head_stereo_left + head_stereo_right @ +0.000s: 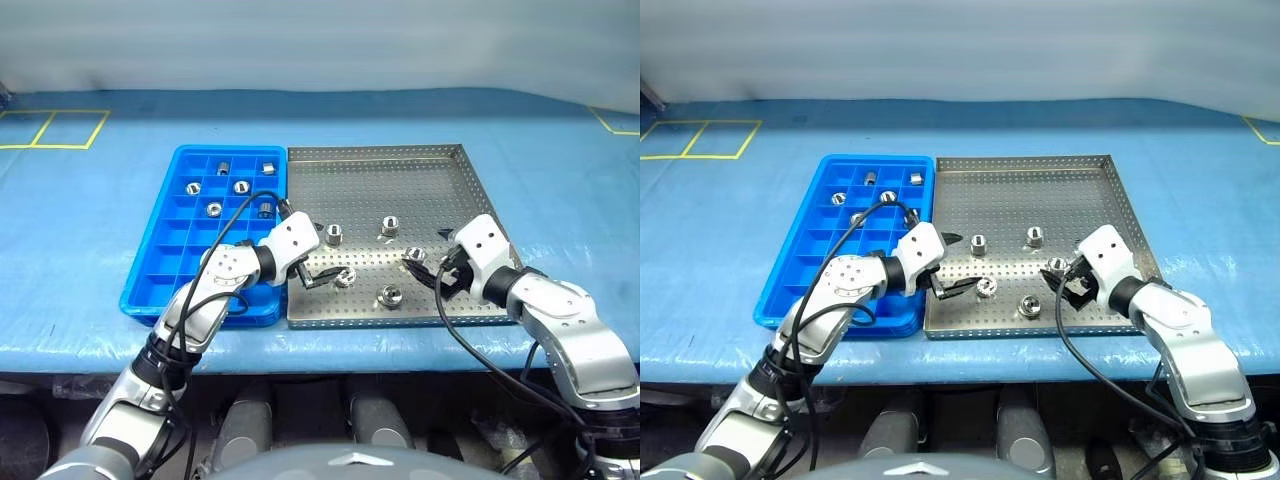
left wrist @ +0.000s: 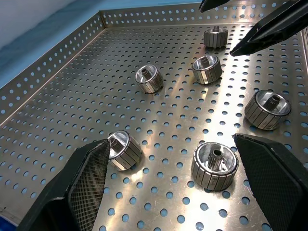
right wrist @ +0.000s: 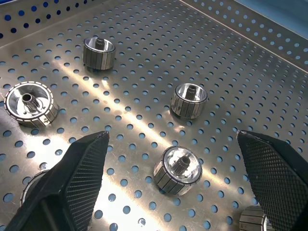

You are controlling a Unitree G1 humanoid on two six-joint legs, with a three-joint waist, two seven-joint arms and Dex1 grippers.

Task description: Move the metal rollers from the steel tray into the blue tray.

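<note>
With both grippers spread wide and empty over the steel tray [image 1: 400, 165], I am in the approach step. Next, I lower the left gripper [image 2: 178, 163] around the nearest metal roller [image 2: 214, 165], then close.

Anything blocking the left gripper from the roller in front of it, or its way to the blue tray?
Nothing visible. The left gripper is open, a roller lying between its fingers. Between it and the blue tray only the steel tray's low rim intervenes.
</note>
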